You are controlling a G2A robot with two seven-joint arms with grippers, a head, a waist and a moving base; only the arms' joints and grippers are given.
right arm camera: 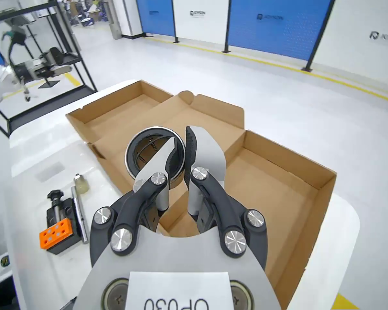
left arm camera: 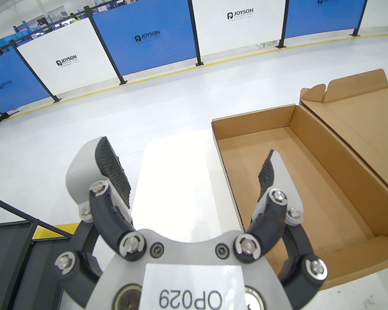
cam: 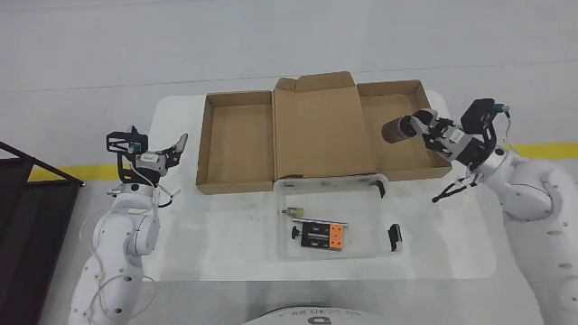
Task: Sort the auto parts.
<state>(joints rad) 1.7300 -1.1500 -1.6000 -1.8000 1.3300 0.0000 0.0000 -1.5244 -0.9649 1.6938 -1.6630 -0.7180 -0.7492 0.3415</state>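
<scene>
The box is matt brown cardboard, the table glossy white, the ring shiny metal-rimmed, black within.

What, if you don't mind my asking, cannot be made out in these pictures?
Small black part beside the tray: top view, too small to identify.
Ring part: gripped side hidden behind the right hand, right wrist view.
Left box compartment: corner nearest the left hand covered by it, left wrist view.
</scene>
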